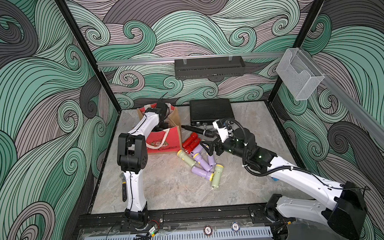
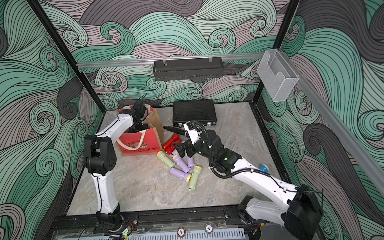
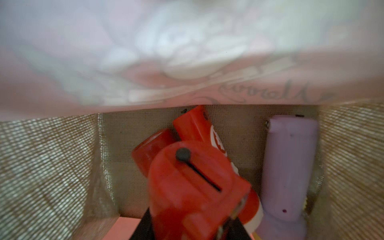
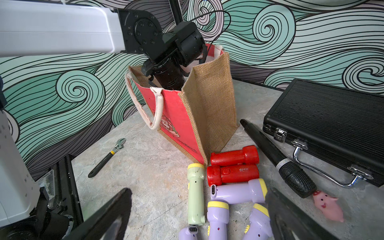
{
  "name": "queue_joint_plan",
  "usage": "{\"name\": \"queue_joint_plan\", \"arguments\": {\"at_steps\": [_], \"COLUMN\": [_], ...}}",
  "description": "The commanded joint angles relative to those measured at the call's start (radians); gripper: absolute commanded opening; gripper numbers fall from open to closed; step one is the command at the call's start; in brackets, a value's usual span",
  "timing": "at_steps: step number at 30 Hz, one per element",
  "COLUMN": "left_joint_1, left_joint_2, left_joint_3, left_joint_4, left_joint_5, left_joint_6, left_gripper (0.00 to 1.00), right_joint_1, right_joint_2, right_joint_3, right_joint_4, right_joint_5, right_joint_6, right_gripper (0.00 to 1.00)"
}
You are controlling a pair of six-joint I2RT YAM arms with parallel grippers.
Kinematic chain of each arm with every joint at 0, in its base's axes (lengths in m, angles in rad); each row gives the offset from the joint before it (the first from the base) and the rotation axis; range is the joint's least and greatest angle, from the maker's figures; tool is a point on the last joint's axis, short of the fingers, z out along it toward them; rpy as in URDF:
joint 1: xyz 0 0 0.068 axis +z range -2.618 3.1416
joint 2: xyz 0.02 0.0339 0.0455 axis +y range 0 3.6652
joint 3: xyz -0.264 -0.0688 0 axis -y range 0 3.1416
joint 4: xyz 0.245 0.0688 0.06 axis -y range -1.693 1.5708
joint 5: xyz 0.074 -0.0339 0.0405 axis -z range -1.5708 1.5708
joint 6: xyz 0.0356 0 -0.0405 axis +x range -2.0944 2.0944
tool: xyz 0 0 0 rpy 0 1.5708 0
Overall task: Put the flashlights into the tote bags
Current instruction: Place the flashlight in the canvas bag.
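Red flashlight (image 3: 187, 182) pinched in left tool (image 3: 189, 226) (inside tote bag (image 4: 209, 108)), right tool (image 1: 208, 148) spread above loose flashlights (image 4: 239, 191)

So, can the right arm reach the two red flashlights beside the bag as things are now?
Probably yes. The right gripper is open and hovers close to the red flashlights, which lie bare on the table beside the tote bag. The black stick lies beside them, not over them.

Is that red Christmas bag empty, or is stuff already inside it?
Not empty. The left wrist view looks down into the tote bag: a lilac flashlight and a red flashlight are inside.
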Motion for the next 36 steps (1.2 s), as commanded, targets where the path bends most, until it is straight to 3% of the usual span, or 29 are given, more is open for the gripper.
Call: {"name": "queue_joint_plan", "arguments": {"at_steps": [1,8,16,23,27,30,36], "left_joint_1": [-0.001,-0.001,-0.001,-0.002,-0.002,-0.003,-0.022], "left_joint_2": [0.007,-0.003,-0.065,-0.163,-0.231,-0.296,-0.448], "left_joint_3": [-0.018,-0.034,-0.042,-0.047,-0.05,-0.061,-0.142], "left_joint_4": [0.006,0.019,0.036,0.042,0.047,0.063,0.163], "left_joint_5": [-0.005,-0.003,0.003,0.004,-0.028,-0.042,0.014], "left_joint_6": [-0.022,-0.032,-0.043,-0.049,-0.051,-0.047,-0.006], "left_gripper": [0.0,0.04,0.26,0.45,0.5,0.64,0.77], "right_joint_1": [0.003,0.002,0.002,0.004,0.014,0.033,0.062], "right_joint_2": [-0.02,-0.041,-0.082,-0.146,-0.16,-0.155,-0.096], "right_joint_3": [0.003,0.007,0.023,0.022,-0.019,-0.068,-0.154], "right_joint_4": [0.004,-0.037,-0.163,-0.399,-0.516,-0.563,-0.574], "right_joint_5": [0.021,0.041,0.143,0.25,0.251,0.256,0.242], "right_joint_6": [-0.021,-0.027,-0.004,0.119,0.209,0.271,0.359], "right_gripper": [0.99,0.99,1.0,0.99,0.99,0.99,0.99]}}
